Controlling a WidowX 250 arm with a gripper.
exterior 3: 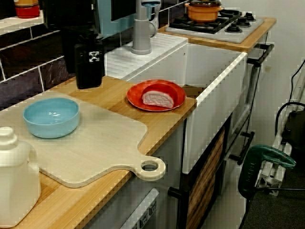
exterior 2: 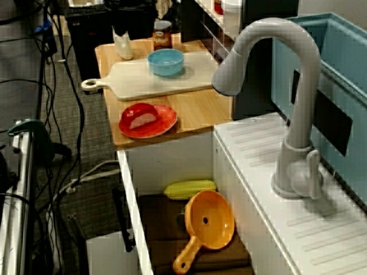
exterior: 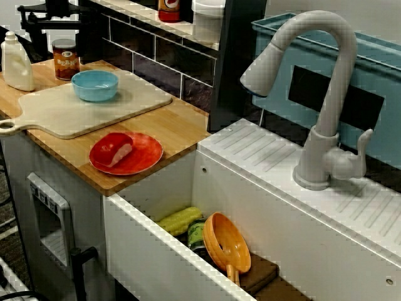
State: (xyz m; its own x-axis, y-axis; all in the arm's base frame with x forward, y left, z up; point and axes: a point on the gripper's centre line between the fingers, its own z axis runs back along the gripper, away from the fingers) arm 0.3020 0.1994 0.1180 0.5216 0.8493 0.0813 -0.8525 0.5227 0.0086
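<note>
In the view across the sink, a black piece of the arm and gripper [exterior: 45,17] shows at the top left corner, too dark and cut off to read its jaws. It hangs above and behind a white bottle [exterior: 17,63] and a brown jar [exterior: 65,59]. In the view from above, the same dark shape [exterior 2: 121,23] sits just over the bottle [exterior 2: 123,46]. A blue bowl [exterior: 94,84] stands on a pale cutting board [exterior: 69,116]. On the wooden counter lies a red plate [exterior: 147,153] with a pink slice of meat [exterior: 120,152].
The white sink [exterior: 156,188] holds a corn cob [exterior: 180,220], a green can [exterior: 197,235] and an orange strainer [exterior: 227,241]. A grey faucet [exterior: 326,94] stands behind it. In the view along the counter, a stove with an orange pot [exterior 3: 205,12] lies beyond the sink.
</note>
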